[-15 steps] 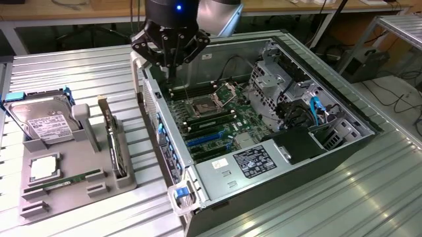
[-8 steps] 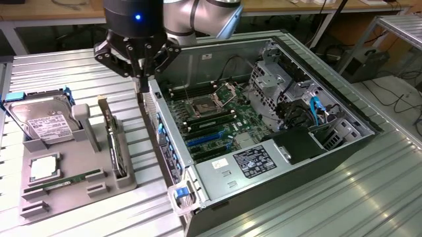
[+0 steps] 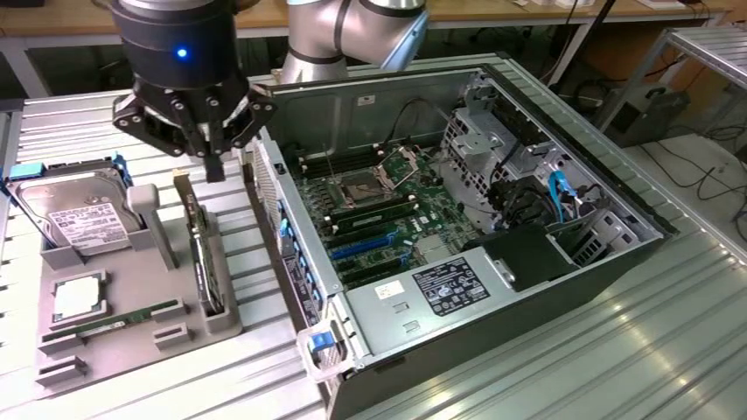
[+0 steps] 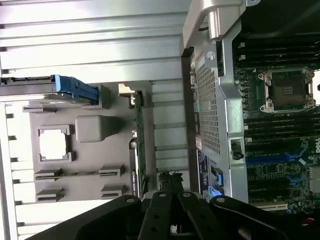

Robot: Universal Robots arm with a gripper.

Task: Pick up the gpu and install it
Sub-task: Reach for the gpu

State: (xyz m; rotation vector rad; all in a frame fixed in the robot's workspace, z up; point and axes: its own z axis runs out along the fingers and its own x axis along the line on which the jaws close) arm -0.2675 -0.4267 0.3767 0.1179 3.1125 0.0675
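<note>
Ribbed aluminium bench (image 3: 607, 350) under everything here, long parallel slats running across it, and there's a bright wash of light gleaming off the slats at the exterior view's lower right. Along the back, a wooden table (image 3: 502, 10) with a pale top edge, standing on light metal legs (image 3: 586, 44), deep shadow beneath it. Over at the exterior view's right the bench ends and we drop to a pale floor (image 3: 683, 153), black cables (image 3: 709, 178) snaking loose across it, a dark box (image 3: 645, 114) sitting near them, and a grey metal frame (image 3: 715, 39) poking into the upper corner
</note>
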